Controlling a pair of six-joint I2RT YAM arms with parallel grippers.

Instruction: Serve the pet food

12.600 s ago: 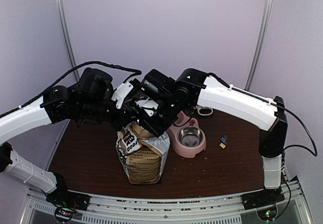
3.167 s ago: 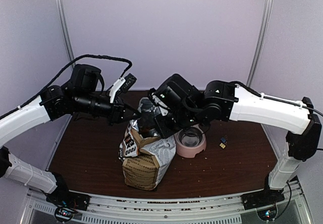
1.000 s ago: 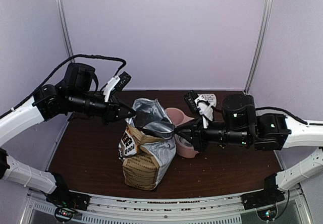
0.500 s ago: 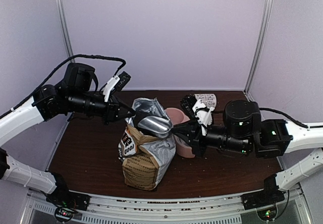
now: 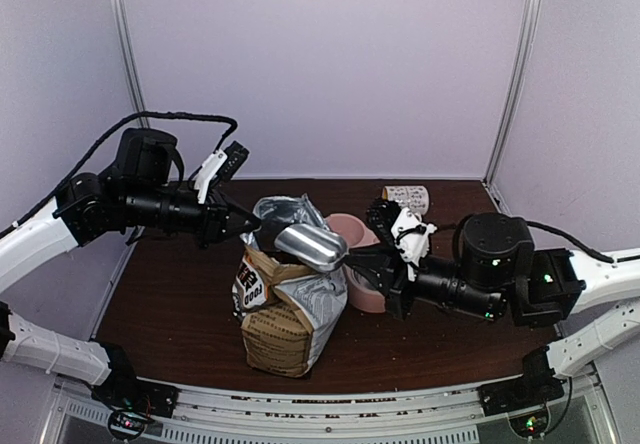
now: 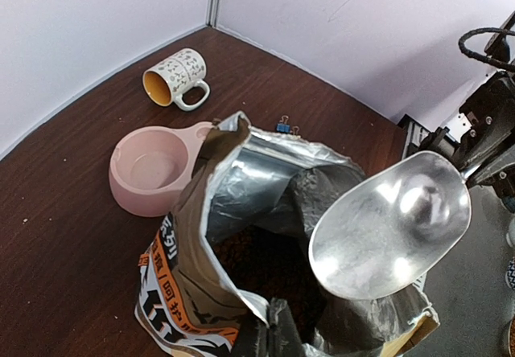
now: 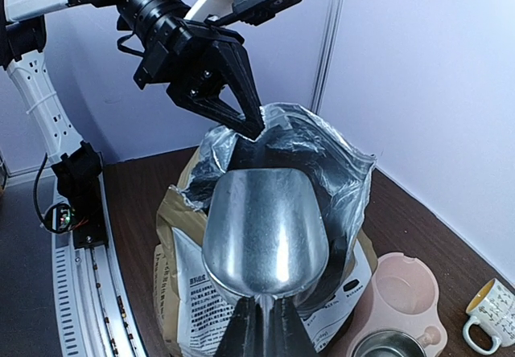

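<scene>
Right claw (image 5: 354, 260), gripping the scoop (image 5: 312, 247), has swung over the bag (image 5: 285, 324). Left claw (image 5: 253, 223) pinches its rim; a slip could topple it, spilling kibble (image 6: 253, 259).

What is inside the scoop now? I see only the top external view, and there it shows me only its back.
Observer: Nothing. The left wrist view shows the scoop bare and shiny inside.
Operator: Is there food in the bag?
Observer: Yes, the pet food lies dark and low inside the bag.
Operator: And the pink bowl?
Observer: The one compartment of the pink bowl that this view shows is empty.
</scene>
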